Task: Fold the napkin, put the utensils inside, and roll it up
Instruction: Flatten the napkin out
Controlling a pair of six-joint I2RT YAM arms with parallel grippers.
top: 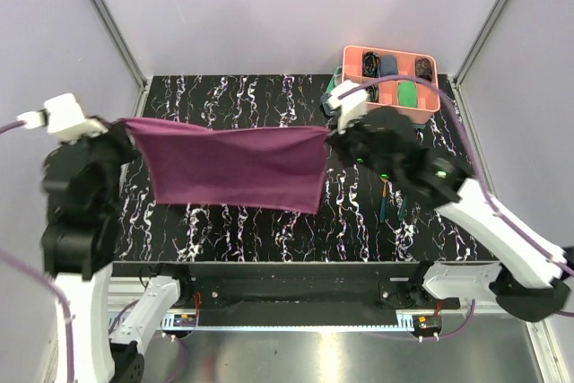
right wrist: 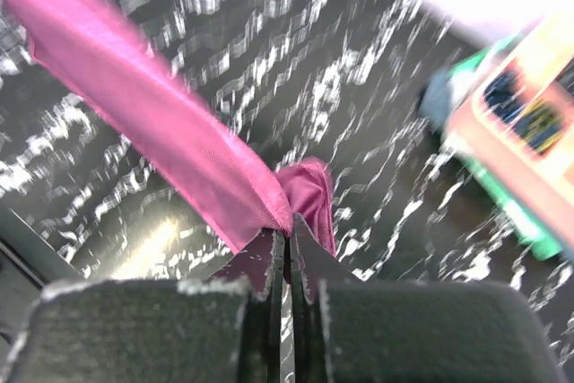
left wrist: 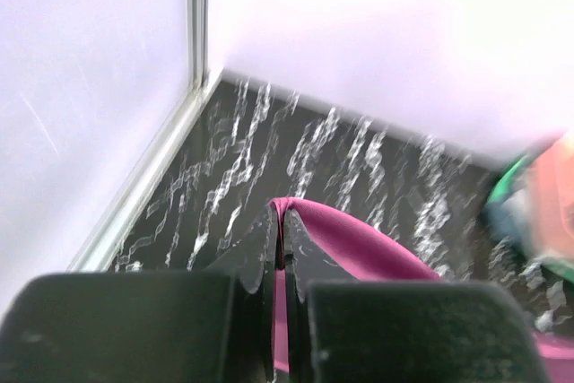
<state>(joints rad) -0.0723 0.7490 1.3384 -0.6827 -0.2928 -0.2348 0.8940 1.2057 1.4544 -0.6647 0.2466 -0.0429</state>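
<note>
Napkin (top: 235, 168) hangs between left gripper (left wrist: 279, 221) and right gripper (right wrist: 287, 232), each clamped on 1 corner, fold likely next once lowered.

The napkin (top: 238, 168), a plain plum-purple cloth, hangs spread in the air as a wide sheet. Its top edge is pulled nearly straight between the two upper corners, and its lower edge droops free. The utensils (top: 386, 204) lie close together on the table (top: 233, 96) just to its right. Only slim teal handles show; the heads seem hidden.
</note>
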